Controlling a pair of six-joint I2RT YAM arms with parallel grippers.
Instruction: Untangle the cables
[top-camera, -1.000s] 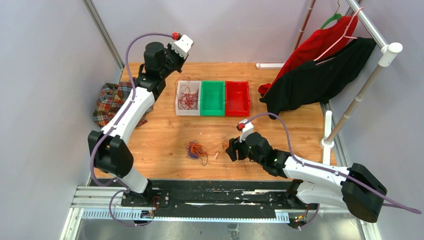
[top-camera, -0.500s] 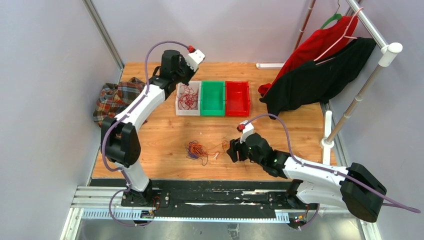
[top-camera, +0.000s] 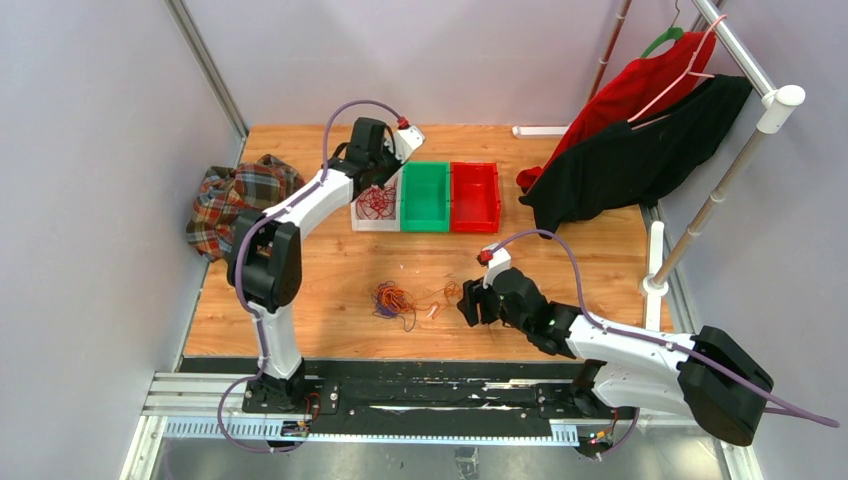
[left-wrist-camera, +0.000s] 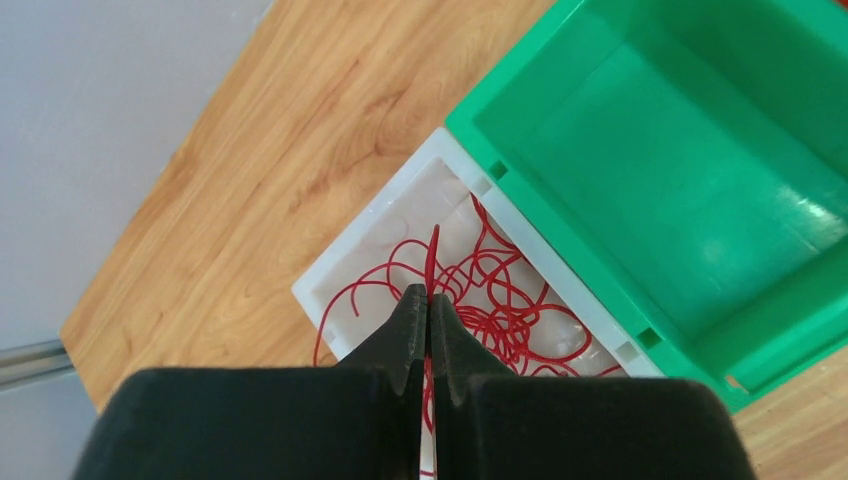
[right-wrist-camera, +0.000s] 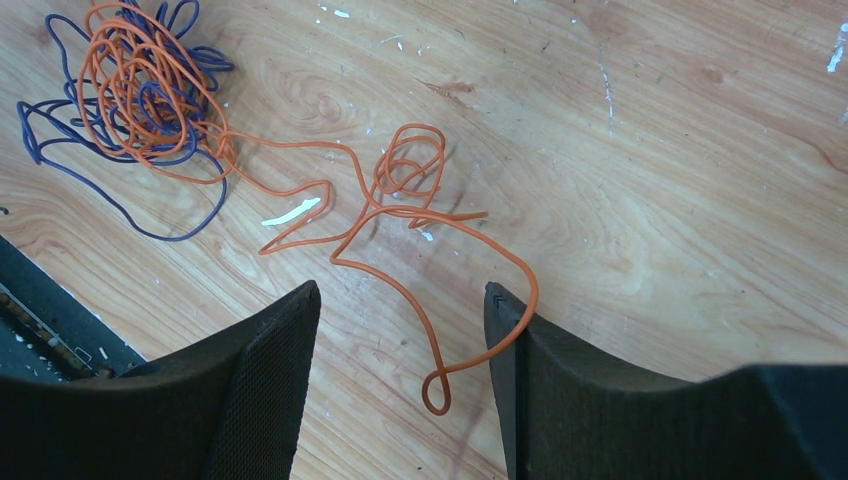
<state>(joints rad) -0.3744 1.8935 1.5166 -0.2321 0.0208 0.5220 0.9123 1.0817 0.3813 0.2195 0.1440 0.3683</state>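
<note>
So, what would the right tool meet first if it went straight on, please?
Probably the orange cable, its loose end lying on the table ahead of the right tool; depth unclear.

Green bin (top-camera: 426, 196): bright green, plain all over.
White bin (left-wrist-camera: 365, 240): white, right against the green bin on the left arm's side.
Red bin (top-camera: 475, 195): solid red, on the green bin's other side.
Red cables (left-wrist-camera: 505, 300): vivid red, showing up sharply against the white bin.
Orange cables (right-wrist-camera: 140, 70): orange, nearer the arms than the green bin.
Purple cables (right-wrist-camera: 50, 150): dark purple, mixed in with the orange.
Table (top-camera: 330, 270): light brown wood grain.
Cloth (top-camera: 232, 200): red, green and white plaid, to the left of the white bin.
</note>
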